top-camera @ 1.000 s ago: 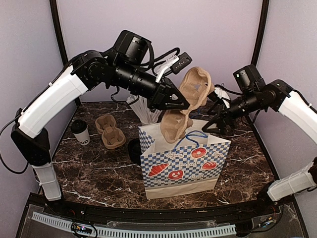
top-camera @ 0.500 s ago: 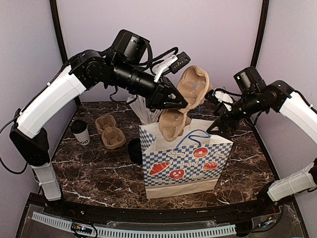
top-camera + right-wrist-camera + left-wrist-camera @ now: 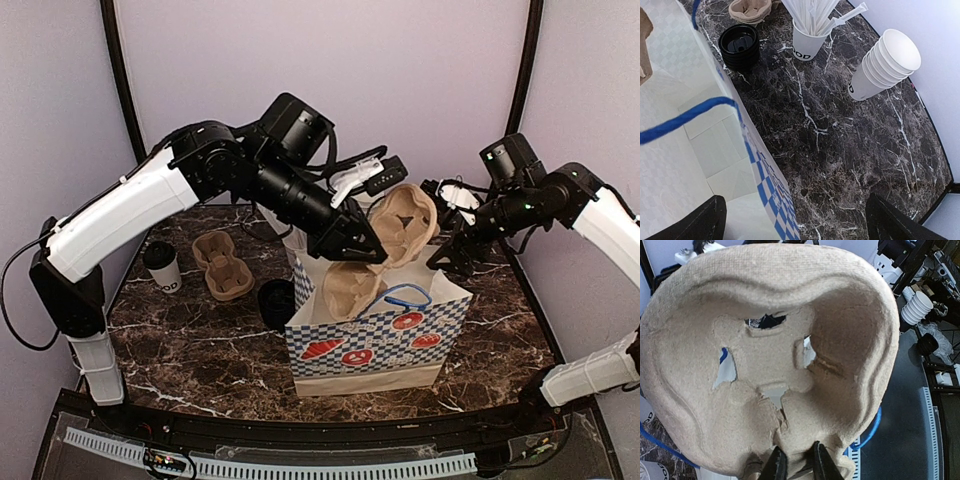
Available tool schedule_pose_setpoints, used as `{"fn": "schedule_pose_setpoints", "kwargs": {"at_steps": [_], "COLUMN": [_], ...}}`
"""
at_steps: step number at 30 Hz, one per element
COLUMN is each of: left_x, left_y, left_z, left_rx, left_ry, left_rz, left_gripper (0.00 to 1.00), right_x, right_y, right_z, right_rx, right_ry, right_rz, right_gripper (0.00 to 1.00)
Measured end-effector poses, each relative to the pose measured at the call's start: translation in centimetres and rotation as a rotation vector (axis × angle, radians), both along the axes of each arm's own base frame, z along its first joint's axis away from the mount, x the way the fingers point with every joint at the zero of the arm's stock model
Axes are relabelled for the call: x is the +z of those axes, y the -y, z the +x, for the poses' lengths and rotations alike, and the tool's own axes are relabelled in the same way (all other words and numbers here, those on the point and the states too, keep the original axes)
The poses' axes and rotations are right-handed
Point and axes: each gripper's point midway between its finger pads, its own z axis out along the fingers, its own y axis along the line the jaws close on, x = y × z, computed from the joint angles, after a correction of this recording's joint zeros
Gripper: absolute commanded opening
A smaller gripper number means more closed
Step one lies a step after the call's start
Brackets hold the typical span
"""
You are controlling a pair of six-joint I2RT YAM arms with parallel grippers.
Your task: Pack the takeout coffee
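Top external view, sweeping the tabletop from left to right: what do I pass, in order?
lidded white cup → brown pulp carrier lying on the table → stack of black lids → blue-checked paper bag

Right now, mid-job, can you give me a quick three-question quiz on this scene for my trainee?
1. True or false: the left fingers are clamped on a brown cup carrier at the mouth of the paper bag.
2. Where is the lidded coffee cup?
A. inside the bag
B. on the table at the left, near a second carrier
C. held by the right arm
3. Fill in: the right fingers stand ___ (open or shut).

Key:
1. True
2. B
3. open
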Motion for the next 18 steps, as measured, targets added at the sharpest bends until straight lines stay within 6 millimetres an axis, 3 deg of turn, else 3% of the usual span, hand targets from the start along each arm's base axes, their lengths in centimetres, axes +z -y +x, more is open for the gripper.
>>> {"fn": "schedule_pose_setpoints", "kwargs": {"at_steps": [11, 18], "left_x": [-8.4, -9.5], "left_y": [1.1, 0.9], "left_z": [1.0, 1.4], "left_rx": [0.004, 0.017], "left_ry": [-0.025, 0.021], "left_rz": [0.227, 0.27], "left_gripper": [0.18, 0.18], "right_x": [-0.3, 0.6], "right_y": [0.2, 0.0], "right_z": [-0.3, -0.6], "right_rx": [0.036, 0.056], "right_ry": [0.005, 0.012], "right_rz": [-0.025, -0.01], "right_gripper": [0.99, 0.99]}}
